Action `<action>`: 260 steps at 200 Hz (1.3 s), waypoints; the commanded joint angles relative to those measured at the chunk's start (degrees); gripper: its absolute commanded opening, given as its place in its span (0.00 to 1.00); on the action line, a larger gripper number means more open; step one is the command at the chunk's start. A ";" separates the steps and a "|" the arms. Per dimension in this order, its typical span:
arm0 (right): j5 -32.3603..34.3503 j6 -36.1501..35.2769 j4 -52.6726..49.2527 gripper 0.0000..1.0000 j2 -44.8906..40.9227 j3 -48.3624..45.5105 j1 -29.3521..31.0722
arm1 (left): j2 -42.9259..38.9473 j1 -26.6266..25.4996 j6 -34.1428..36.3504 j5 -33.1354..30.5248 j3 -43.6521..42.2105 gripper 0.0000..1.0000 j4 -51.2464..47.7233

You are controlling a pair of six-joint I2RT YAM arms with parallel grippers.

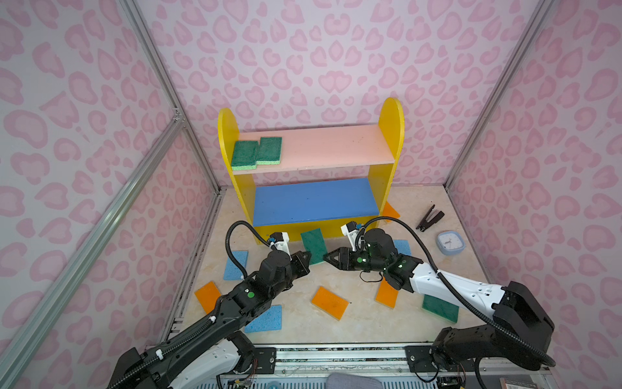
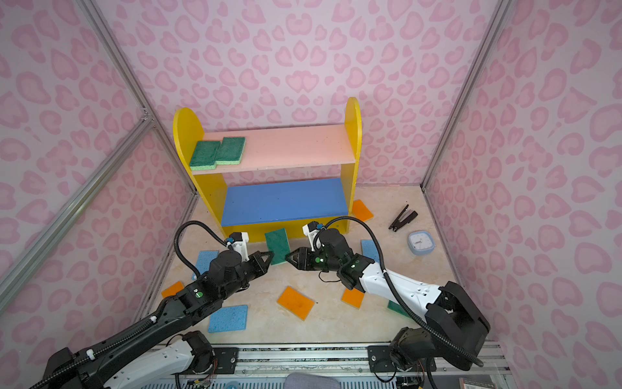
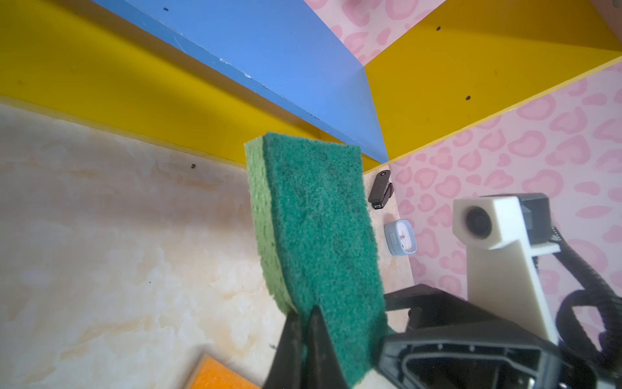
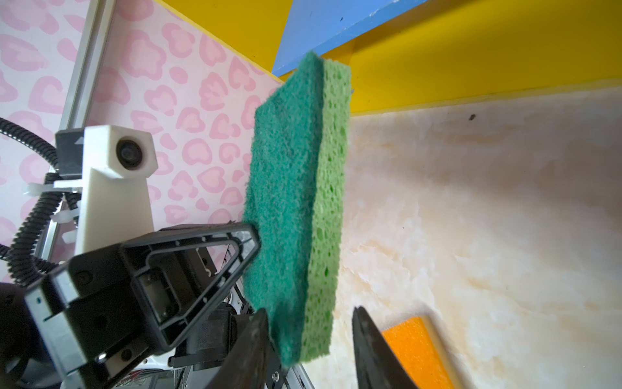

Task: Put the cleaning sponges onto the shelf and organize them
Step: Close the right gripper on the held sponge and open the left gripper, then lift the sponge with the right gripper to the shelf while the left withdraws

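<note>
Shelf point(image 1: 390, 134): two green sponges point(image 1: 257, 152) lay on its pink board point(image 1: 333, 144). Third sponge point(image 1: 313, 243): on edge before the shelf, pinched by the left gripper point(image 1: 307, 256); right gripper point(image 1: 327, 258) straddled it, jaws apart. Risk: left releasing before the right bit would drop it.

pink board point(image 1: 336, 148) — two green sponges point(image 1: 245, 153) | table point(image 1: 303, 330) — loose sponges point(image 1: 330, 302), stapler point(image 1: 429, 218), clock point(image 1: 450, 243)

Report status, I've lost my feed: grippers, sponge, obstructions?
Left gripper shut on green sponge, before the shelf. Right gripper open, jaws astride the same sponge. Nothing between sponge and shelf.
</note>
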 commanded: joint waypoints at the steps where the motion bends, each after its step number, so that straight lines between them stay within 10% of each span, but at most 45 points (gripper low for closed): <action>1: -0.24 0.48 2.18 0.33 0.47 0.31 0.07 | -0.22 0.12 -0.11 0.25 0.75 0.04 1.09; 52: 0.12 0.99 2.38 0.05 -0.03 0.78 0.07 | -1.46 0.08 -0.04 0.39 0.26 0.08 0.20; 75: 0.81 0.40 1.03 0.01 -1.34 0.94 0.16 | -3.91 0.07 0.97 -0.80 -0.10 0.59 -1.15; 86: 1.33 -0.17 -0.21 0.00 -2.16 1.40 0.12 | -5.01 0.07 1.78 -1.82 0.28 0.99 -2.78; 172: 6.60 -8.68 -14.55 0.00 -8.94 11.17 -0.31 | -18.75 0.16 4.03 -10.06 -6.40 0.98 -14.94; 260: 6.28 -15.45 -25.58 0.00 -2.12 35.75 -1.65 | -16.20 1.24 7.46 -11.58 -6.07 0.98 -15.37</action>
